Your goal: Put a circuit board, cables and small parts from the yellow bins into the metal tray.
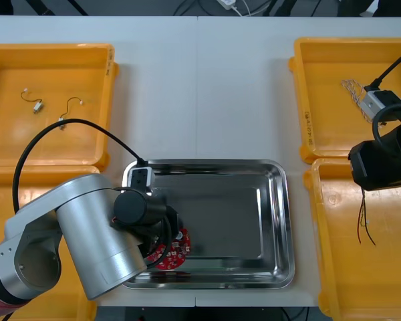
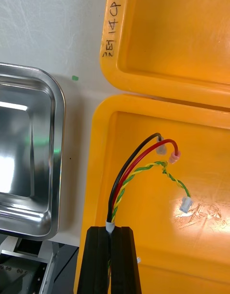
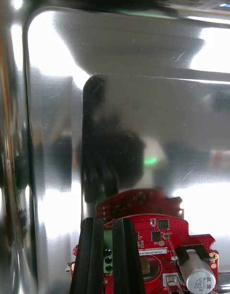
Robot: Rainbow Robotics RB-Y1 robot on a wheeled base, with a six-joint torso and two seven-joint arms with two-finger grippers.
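Red circuit board in left hand inside metal tray (cables in right hand over yellow bin)

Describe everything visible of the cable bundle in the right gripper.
The cable bundle is a black, a red and a twisted yellow-green wire, ending in small pink and pale terminals. The right gripper is shut on one end; the rest reaches over the near right yellow bin. Whether it touches the bin is unclear.
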